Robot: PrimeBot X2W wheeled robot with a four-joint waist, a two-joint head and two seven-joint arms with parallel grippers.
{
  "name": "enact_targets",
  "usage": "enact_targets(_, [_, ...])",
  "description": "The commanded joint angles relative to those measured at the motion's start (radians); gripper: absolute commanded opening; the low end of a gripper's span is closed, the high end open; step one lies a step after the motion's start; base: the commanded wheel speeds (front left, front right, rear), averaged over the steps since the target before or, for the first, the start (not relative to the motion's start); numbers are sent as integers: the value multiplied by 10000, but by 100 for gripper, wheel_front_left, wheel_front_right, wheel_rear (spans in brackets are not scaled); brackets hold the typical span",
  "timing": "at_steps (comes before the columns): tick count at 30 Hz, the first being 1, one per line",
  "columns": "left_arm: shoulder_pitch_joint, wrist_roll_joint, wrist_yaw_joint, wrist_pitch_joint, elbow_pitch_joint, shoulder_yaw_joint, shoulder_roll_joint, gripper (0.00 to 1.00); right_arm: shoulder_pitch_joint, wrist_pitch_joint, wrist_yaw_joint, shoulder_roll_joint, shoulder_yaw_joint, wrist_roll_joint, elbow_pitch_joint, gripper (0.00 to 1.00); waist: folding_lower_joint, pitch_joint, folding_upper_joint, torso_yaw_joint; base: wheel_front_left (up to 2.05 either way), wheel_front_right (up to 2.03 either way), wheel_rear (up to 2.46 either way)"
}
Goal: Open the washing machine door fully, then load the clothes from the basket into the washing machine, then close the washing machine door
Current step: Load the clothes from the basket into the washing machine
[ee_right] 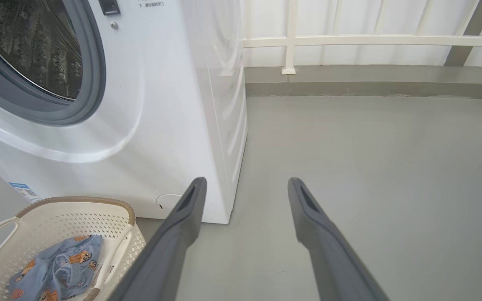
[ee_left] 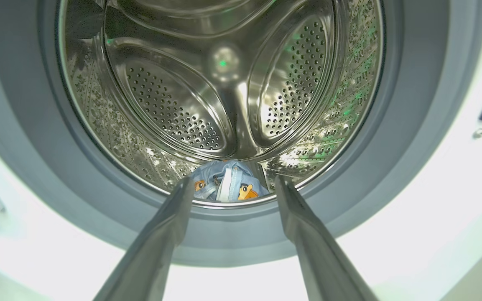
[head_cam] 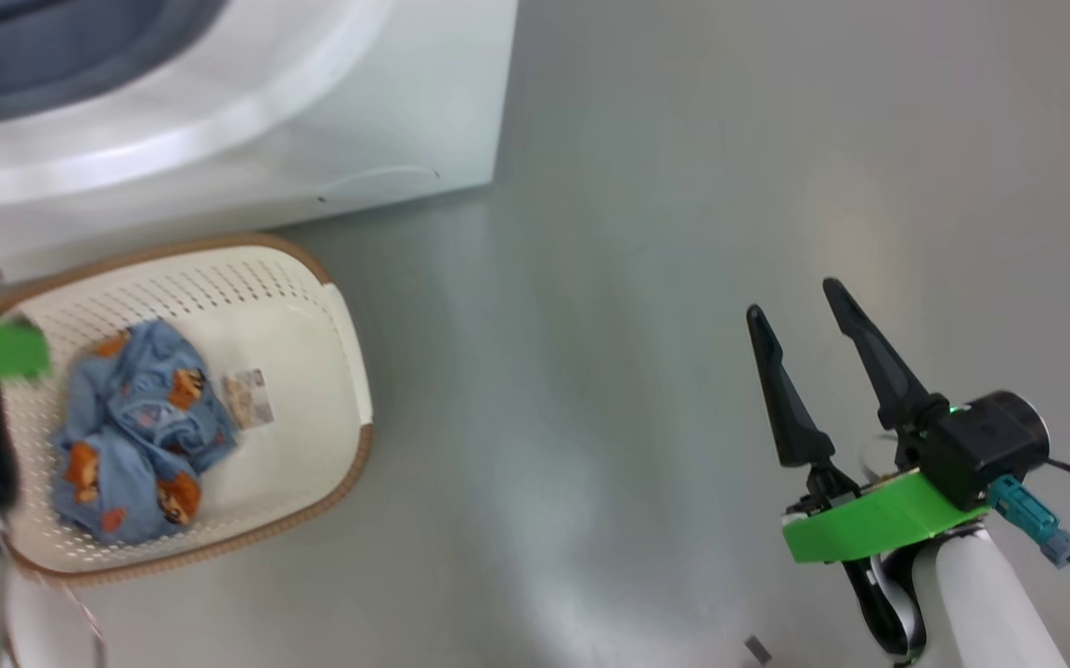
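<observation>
- Left pincer (ee_left: 233,180): jaws spread wide, nothing between them, touching nothing. It points into the washer mouth, tips just short of the lower gasket lip.
- Right pincer (head_cam: 794,301): also wide open and empty, hanging over bare floor (head_cam: 637,371), well apart from the basket and to the right of the washer.
- Washer (ee_right: 174,104): mouth unobstructed, so I judge the door is open. Grey gasket (ee_left: 23,138) rings the steel drum (ee_left: 174,104).
- Basket (head_cam: 312,315): on the floor just in front of the washer, below its mouth.
- Clothes (head_cam: 131,427): blue bear-print bundle crumpled in the left half of the basket.
- Garment (ee_left: 226,184): one piece of the same print lies at the drum's front bottom edge, between the left fingertips in the left wrist view.
- Step: loading, partway. One piece in, the rest in the basket; door close not yet due.
- Next: left pincer goes down to the basket, centres over the bundle and closes deep enough to take the fabric, not the perforated wall. The garment at the drum lip may need a push inward before the door closes.
</observation>
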Motion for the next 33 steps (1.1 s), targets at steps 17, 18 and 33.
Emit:
enact_targets(17, [5176,222,1326,823,-3762,-447,-269,100,1255,124,62,47,-279,-356,49,100,0,-2713,0,1069,0,0,0])
enact_targets(18, [5333,215,1342,812,-3765,-493,-307,100,1315,131,62,47,-264,-339,47,100,0,-2827,0,1074,0,0,0])
enact_targets(33, [6926,239,1522,585,-3710,-984,-626,100,2567,666,62,47,-443,-276,-573,100,0,-4341,0,1367,0,0,0])
